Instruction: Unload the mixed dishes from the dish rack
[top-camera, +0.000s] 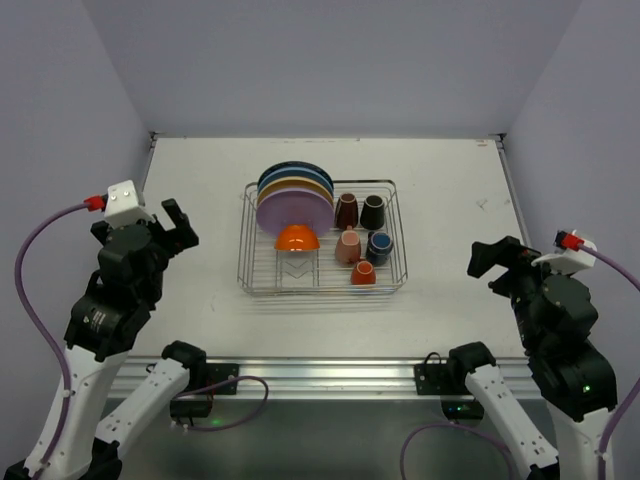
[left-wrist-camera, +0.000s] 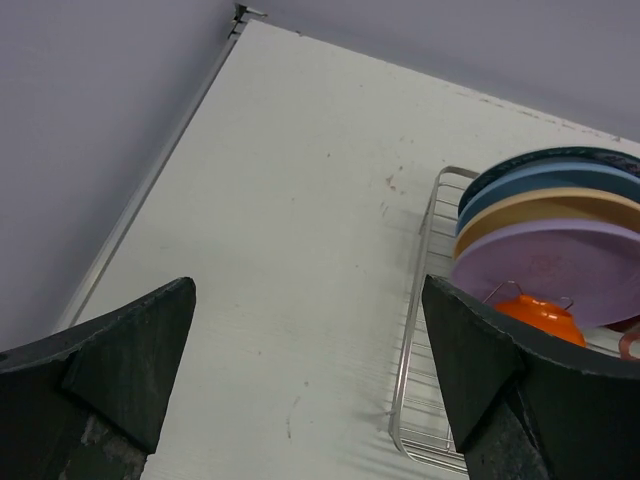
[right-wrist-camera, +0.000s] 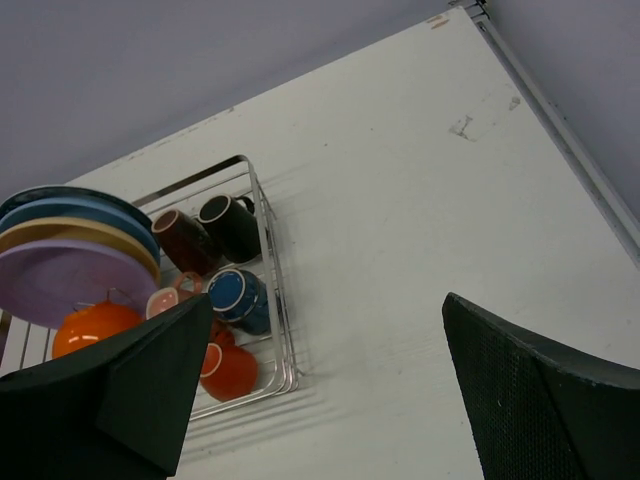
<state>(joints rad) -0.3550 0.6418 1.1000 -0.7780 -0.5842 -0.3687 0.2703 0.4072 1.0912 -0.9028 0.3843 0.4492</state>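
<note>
The dish rack (top-camera: 320, 291) sits in the middle of the table (top-camera: 200, 170), long axis left to right. Its plates (top-camera: 293, 212) stand on edge, faces toward the arms, beside the cups (top-camera: 348, 246). The left gripper (top-camera: 180, 223) and right gripper (top-camera: 488, 268) are spread wide and empty.

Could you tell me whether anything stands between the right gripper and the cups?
Only the dish rack's low right wire wall stands before the cups; nothing visible lies on the table between it and the right gripper.
</note>
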